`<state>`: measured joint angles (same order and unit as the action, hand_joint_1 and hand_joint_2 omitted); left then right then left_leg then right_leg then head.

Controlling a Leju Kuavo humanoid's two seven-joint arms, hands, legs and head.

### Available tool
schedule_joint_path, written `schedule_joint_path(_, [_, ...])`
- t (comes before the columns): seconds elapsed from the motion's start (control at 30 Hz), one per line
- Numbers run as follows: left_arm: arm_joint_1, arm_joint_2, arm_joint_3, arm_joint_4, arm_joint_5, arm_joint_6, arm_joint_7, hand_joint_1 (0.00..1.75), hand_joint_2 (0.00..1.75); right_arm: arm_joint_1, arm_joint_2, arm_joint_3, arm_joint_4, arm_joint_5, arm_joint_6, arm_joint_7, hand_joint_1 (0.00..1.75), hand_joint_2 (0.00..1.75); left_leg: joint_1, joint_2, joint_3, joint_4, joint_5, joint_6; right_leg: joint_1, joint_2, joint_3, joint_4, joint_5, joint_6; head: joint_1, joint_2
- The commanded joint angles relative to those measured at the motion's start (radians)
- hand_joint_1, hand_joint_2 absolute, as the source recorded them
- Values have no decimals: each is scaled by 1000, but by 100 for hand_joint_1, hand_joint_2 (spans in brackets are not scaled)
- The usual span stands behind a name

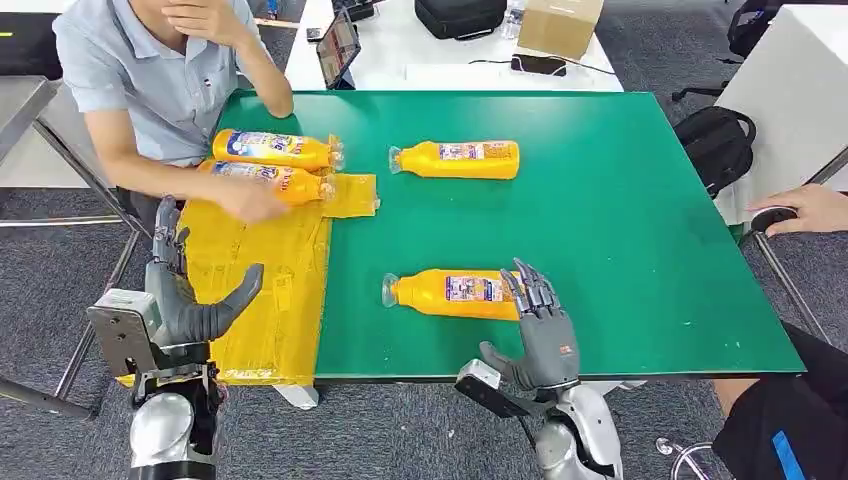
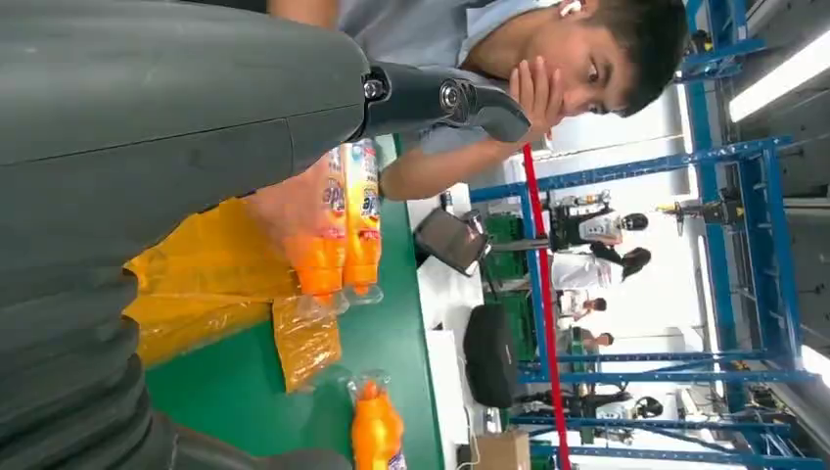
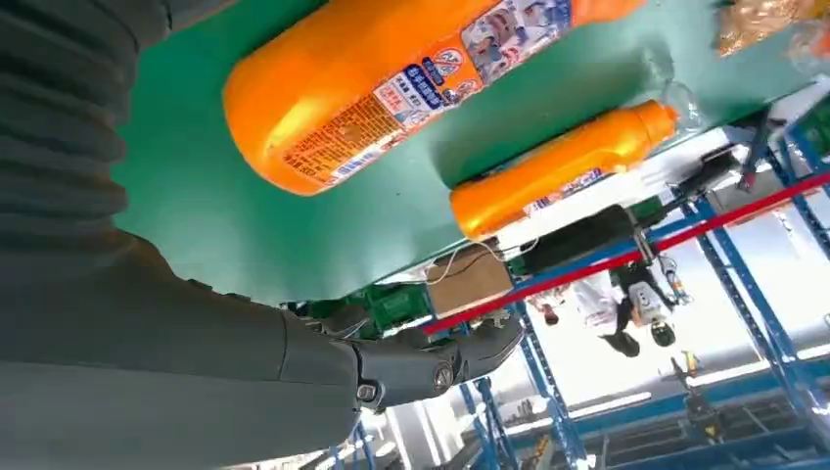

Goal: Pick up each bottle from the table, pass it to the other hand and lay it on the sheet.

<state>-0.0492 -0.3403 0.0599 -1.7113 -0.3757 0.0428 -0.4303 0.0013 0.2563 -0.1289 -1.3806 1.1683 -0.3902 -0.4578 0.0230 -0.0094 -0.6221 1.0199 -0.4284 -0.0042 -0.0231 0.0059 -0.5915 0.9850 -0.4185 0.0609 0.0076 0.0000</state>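
Two orange bottles (image 1: pixel 272 149) (image 1: pixel 262 177) lie side by side at the far end of the yellow sheet (image 1: pixel 270 290), and a person's hand (image 1: pixel 248 203) moves over the nearer one. A third bottle (image 1: pixel 458 160) lies on the green table (image 1: pixel 620 220), farther back. The fourth bottle (image 1: pixel 450 292) lies near the front edge, cap to the left. My right hand (image 1: pixel 540 325) is open at its base end, fingers upright, clear of it. In the right wrist view this bottle (image 3: pixel 391 88) is close above the palm. My left hand (image 1: pixel 185 290) hovers open over the sheet's left edge.
A person sits at the table's far left corner, arm over the sheet. Another person's hand (image 1: pixel 812 208) rests at the right edge. A black backpack (image 1: pixel 715 140) lies on the floor to the right. Behind stands a white table (image 1: pixel 400 55) with a tablet, bag and box.
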Motion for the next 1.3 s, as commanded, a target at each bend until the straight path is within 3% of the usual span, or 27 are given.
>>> schedule_joint_path(0.03, [11, -9, -7, 33, -7, -13, 5, 0, 175, -101, -45, 27, 149, 154, -5, 106, 0, 175, 0, 3, 4, -1, -1, 1, 1, 2, 3, -2, 0, -2, 0, 0])
schedule_joint_path(0.23, [19, -9, -2, 91, -7, -31, 4, 0, 175, -212, -90, -3, 349, 245, -14, 223, 0, 175, 0, 2, 5, -2, 0, 2, 1, 1, 5, -3, 1, -2, 0, 0])
schedule_joint_path(0.27, [14, -9, 0, 133, 6, -66, 61, 0, 175, -281, -124, -9, 494, 342, 84, 360, 0, 175, 0, 3, 6, -2, -1, 2, 1, 1, 6, -3, 1, -3, 0, 0])
schedule_joint_path(0.33, [3, -9, -2, 187, 12, -65, 38, 0, 175, -383, -155, -20, 712, 358, -36, 366, 0, 175, 0, 3, 6, -3, 0, 2, 0, 2, 6, -4, 1, -2, 0, 0])
schedule_joint_path(0.37, [0, -9, -4, 193, 13, -65, 36, 0, 175, -398, -159, -20, 734, 364, -40, 365, 0, 175, 0, 3, 6, -3, 0, 1, 0, 2, 5, -4, 1, -1, 0, 0])
schedule_joint_path(1.0, [-9, -9, 12, 199, 8, -47, 49, 0, 175, -406, -164, 37, 729, 402, -17, 415, 0, 175, -1, 1, 7, -1, 0, 3, 1, -1, 6, -2, 1, -3, 0, 0])
schedule_joint_path(1.3, [-23, -9, 4, 225, 9, -52, 49, 0, 175, -469, -184, 79, 810, 402, -37, 436, 0, 175, -1, 1, 5, 0, 1, 2, 0, 0, 5, -1, 1, -1, 0, 0])
